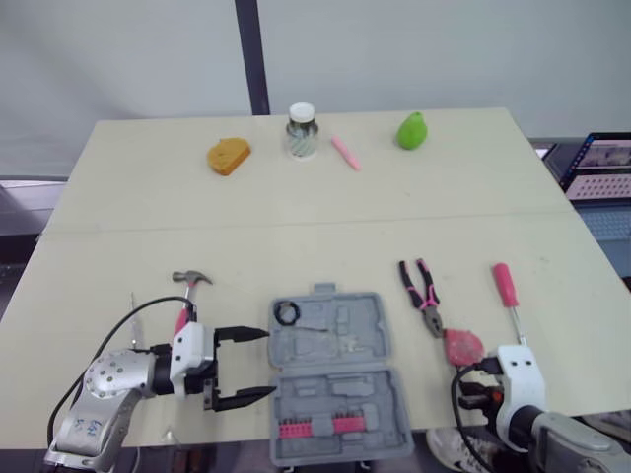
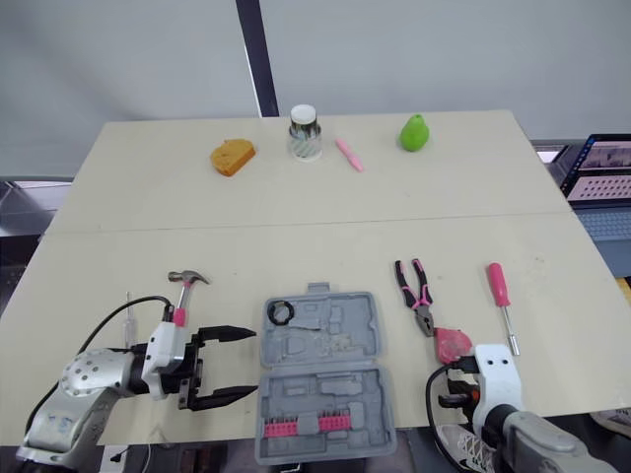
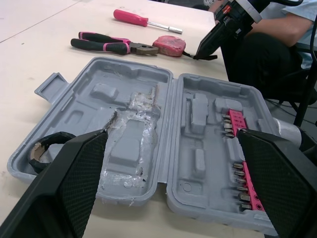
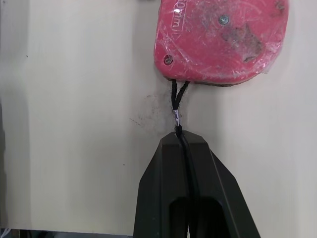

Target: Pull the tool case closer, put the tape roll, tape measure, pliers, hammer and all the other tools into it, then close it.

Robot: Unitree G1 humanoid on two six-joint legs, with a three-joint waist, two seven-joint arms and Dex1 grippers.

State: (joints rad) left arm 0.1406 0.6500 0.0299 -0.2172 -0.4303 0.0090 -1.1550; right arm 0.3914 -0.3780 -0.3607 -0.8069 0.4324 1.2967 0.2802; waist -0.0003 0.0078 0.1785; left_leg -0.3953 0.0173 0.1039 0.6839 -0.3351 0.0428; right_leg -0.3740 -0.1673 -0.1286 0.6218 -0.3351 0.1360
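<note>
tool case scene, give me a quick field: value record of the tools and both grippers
tool case: open, at near edge of table
tape roll: inside case, far half, left corner
hammer: on table, left of case
pliers: on table, right of case
screwdriver: right of pliers
tape measure: on table by pliers' nose
left gripper: open, facing case
right gripper: shut on tape measure cord
</note>
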